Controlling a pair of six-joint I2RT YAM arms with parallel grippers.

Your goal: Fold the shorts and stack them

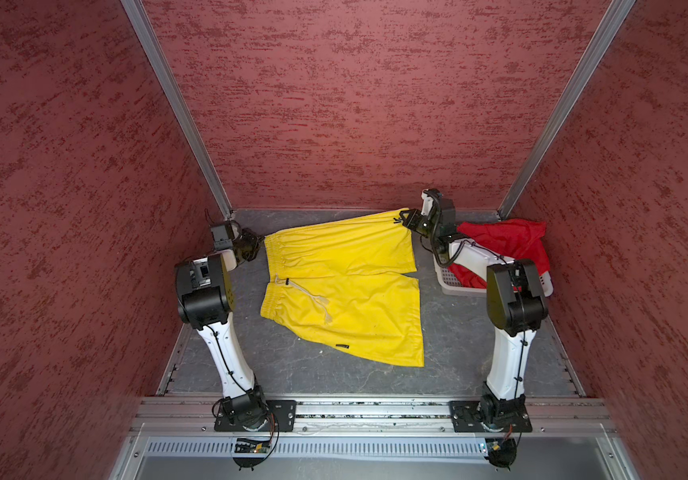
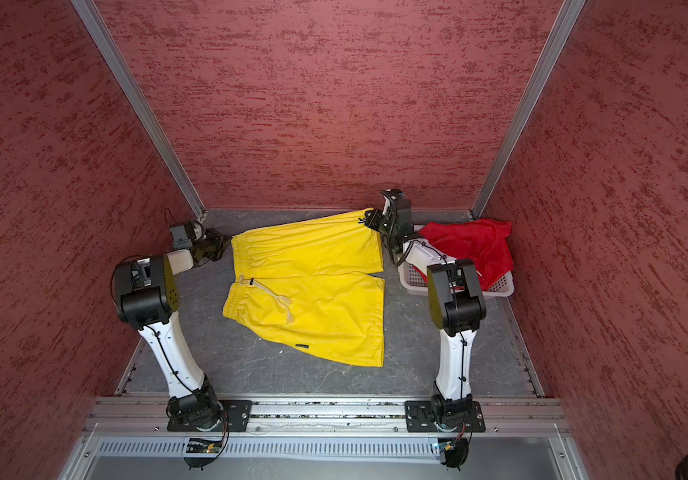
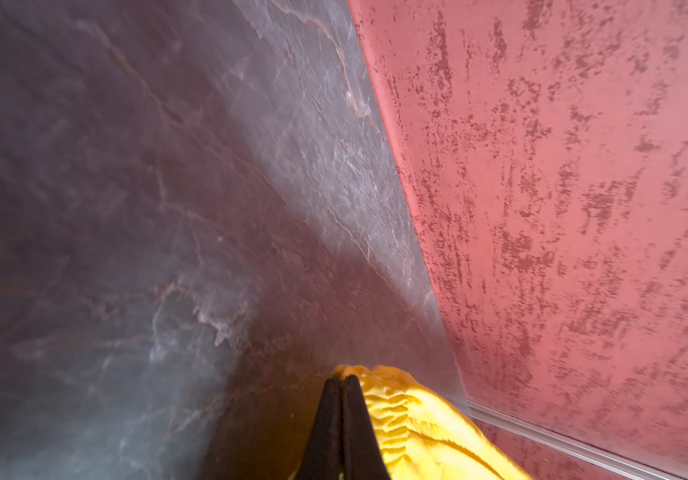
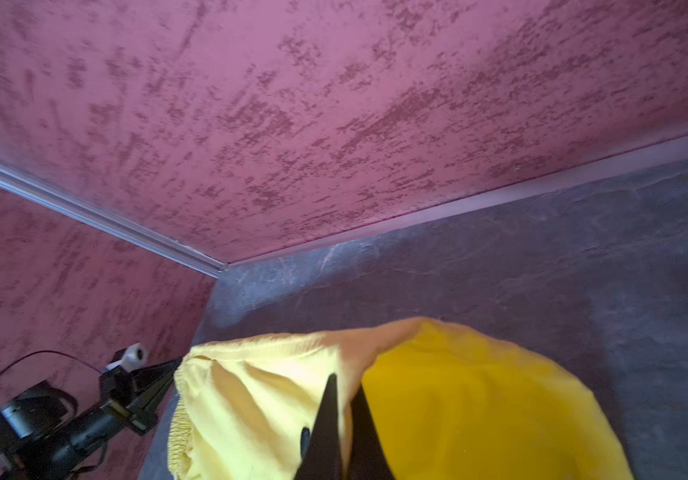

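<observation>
left gripper (image 1: 260,242) pinched fully closed on far waistband corner of bright yellow cloth shorts (image 1: 346,299); right gripper (image 1: 405,217) clamped likewise on far leg hem. far edge raised taut, likely for straightening far half and laying it back flat on grey tabletop (image 1: 250,365). bright red cloth shorts (image 1: 504,243) wait in white perforated plastic basket (image 1: 456,287).

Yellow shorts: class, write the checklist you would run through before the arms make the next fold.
1. Left jaws shut on far waistband corner of yellow shorts: ok.
2. Right jaws shut on far leg hem: ok.
3. Near leg flat on the table: ok.
4. Drawstring on near half, not caught: ok.
5. Red shorts in basket, clear of fold: ok.
6. Both cloth layers gripped: cannot tell.
</observation>
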